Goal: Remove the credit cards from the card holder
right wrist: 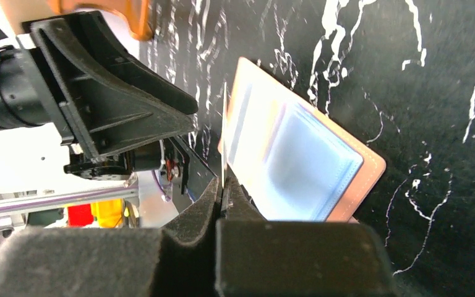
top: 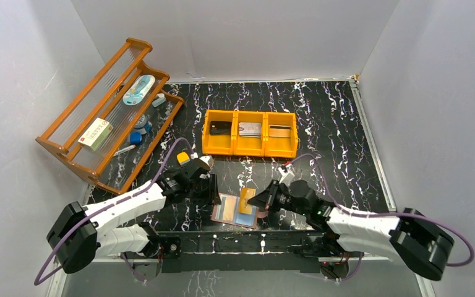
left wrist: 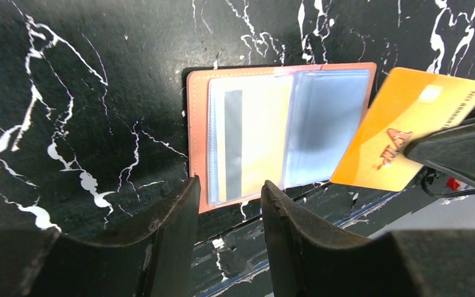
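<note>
Right fingers [right wrist: 195, 213] pinch a yellow-orange card [left wrist: 408, 127], pulled free beside the open card holder [left wrist: 278, 133] on the table [top: 334, 124]. Left fingers [left wrist: 173, 229] stand apart, gripping nothing. One pale card [left wrist: 253, 136] remains slotted.

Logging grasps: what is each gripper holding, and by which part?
Right gripper pinches the orange card by one edge; left gripper holds nothing, open at the card holder.

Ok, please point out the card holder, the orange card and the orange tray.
card holder [left wrist: 325, 124], left wrist view, its empty blue pocket.
orange card [left wrist: 402, 120], left wrist view, middle of its face.
orange tray [top: 250, 147], top external view, its front wall.
</note>
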